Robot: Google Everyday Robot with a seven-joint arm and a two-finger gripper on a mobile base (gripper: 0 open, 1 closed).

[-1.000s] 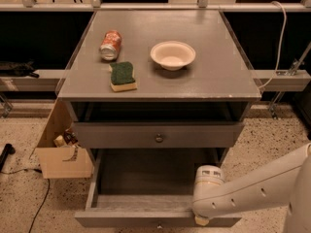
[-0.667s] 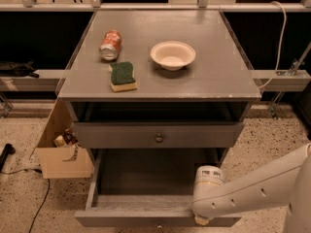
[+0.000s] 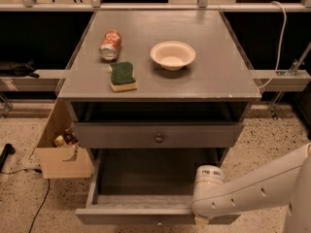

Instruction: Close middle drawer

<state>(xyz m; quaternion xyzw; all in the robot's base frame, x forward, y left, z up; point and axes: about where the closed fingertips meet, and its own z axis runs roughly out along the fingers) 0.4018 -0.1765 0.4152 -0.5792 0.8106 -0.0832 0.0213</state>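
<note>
at the open middle drawer (image 3: pixel 136 201) sits one gripper (image 3: pixel 200 221); two knobs (image 3: pixel 159 138) (image 3: pixel 159 222) show.

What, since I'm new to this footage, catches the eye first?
The middle drawer gapes far out at the bottom, with the claw of the white arm down at its front panel, right of the knob. On the cabinet top lie an orange can on its side, a green sponge and a white bowl.

Speckled terrazzo floor (image 3: pixel 274 144); grey cabinet (image 3: pixel 218 74) centre; cardboard box (image 3: pixel 63 163) at 8 o'clock; gripper (image 3: pixel 201 221) at 5 o'clock.
</note>
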